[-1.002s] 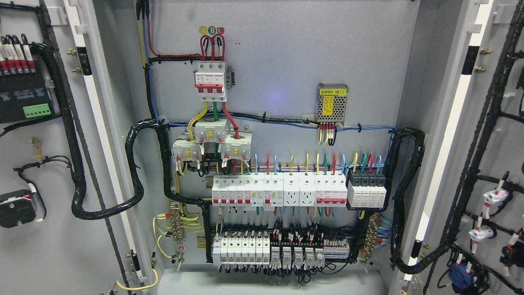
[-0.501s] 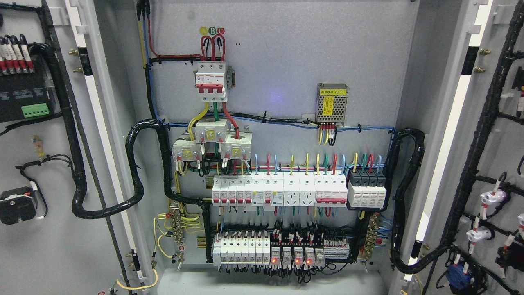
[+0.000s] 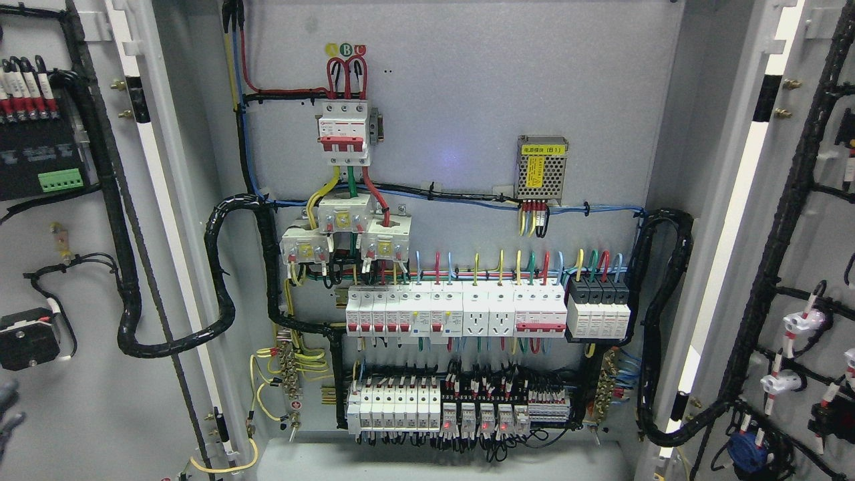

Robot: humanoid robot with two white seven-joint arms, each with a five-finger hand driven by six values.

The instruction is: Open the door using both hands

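Peeking in at the left edge, low down: the left hand (image 3: pixel 8 407), only a grey blur. Not showing whether it is open or closed, or holding anything. Not touching the cabinet as far as can be seen.

Standing wide open on the left: the left door (image 3: pixel 80 414), turning its inside face to the camera. Carrying a black box with a green terminal block (image 3: pixel 60 179) near the top.

Standing wide open on the right too: the right door (image 3: pixel 835 267), also showing its inside, with black wires and small white parts running down it.

Sitting between the two doors: the grey back panel (image 3: pixel 467 87) of the cabinet. Holding a big breaker with a red handle (image 3: pixel 344 133) up high, and a small metal box with a yellow label (image 3: pixel 542 168) to the right of it. Lining up lower down: a long row of white breakers (image 3: pixel 454 314), with a black and white block (image 3: pixel 598 310) touching its right end. Glowing red at the bottom: little lights on a row of relays (image 3: pixel 477 421). Looping along the left side of the panel: a thick black cable bundle (image 3: pixel 220 280).
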